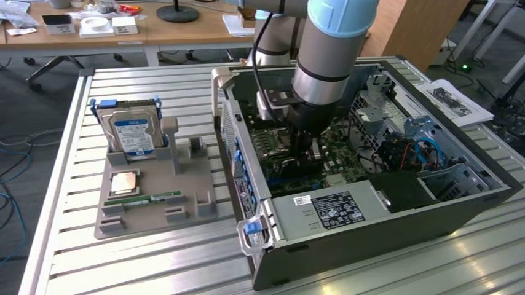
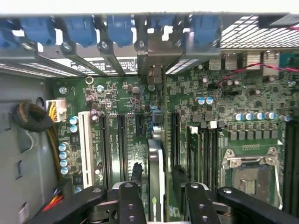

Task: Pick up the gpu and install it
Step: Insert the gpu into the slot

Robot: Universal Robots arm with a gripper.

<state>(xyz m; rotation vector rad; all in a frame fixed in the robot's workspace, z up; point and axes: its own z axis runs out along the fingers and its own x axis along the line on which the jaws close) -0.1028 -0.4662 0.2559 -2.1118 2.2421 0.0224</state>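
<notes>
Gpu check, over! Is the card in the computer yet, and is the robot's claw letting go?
Gripper open, fingers apart either side of the card. Gpu standing edge-on in its motherboard slot, bracket at the case's rear. Nothing blocking.

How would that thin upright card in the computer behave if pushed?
The gpu looks stiff: a thin board standing edge-on on the motherboard. Probably light, being slim. Sideways pushes could strain it, since only one edge seems held.

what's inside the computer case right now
Inside the case: a green motherboard, an empty CPU socket, and the gpu standing edge-on in a slot, between the fingers of the end effector. The arm hides part of the board.
</notes>
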